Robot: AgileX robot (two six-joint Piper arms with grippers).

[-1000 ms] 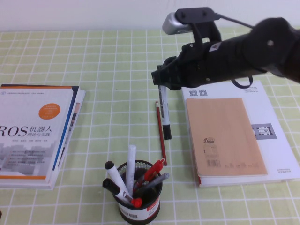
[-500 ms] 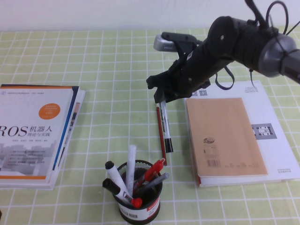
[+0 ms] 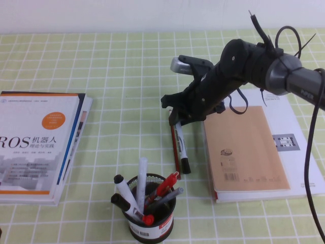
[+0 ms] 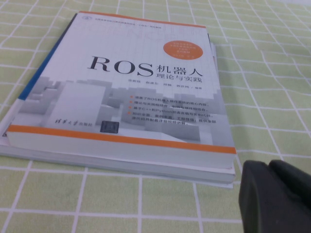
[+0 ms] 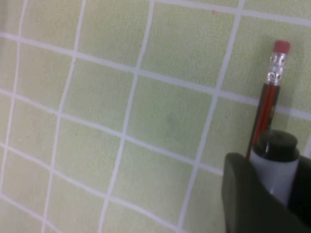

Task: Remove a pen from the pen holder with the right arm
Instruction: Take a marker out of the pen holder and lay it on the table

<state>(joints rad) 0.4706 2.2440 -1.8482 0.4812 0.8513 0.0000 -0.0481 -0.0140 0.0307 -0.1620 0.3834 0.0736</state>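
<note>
My right gripper (image 3: 177, 116) is shut on a white marker (image 3: 181, 147) with a black cap, held low over the green checked cloth, cap end pointing toward the pen holder. In the right wrist view the marker (image 5: 274, 162) sits between the two dark fingers (image 5: 245, 204), right beside a red pencil (image 5: 266, 114). That pencil (image 3: 174, 145) lies flat on the cloth next to the marker. The black mesh pen holder (image 3: 150, 208) stands at the front centre with several pens upright in it. My left gripper (image 4: 277, 196) rests shut beside the ROS book.
A ROS textbook (image 3: 35, 145) lies at the left, seen close in the left wrist view as the book (image 4: 141, 82). A brown notebook (image 3: 244, 147) on a white book (image 3: 304, 162) lies at the right, next to the right arm.
The right arm has come down, carrying the marker lower and nearer the cloth beside the pencil. The grip has not changed.
</note>
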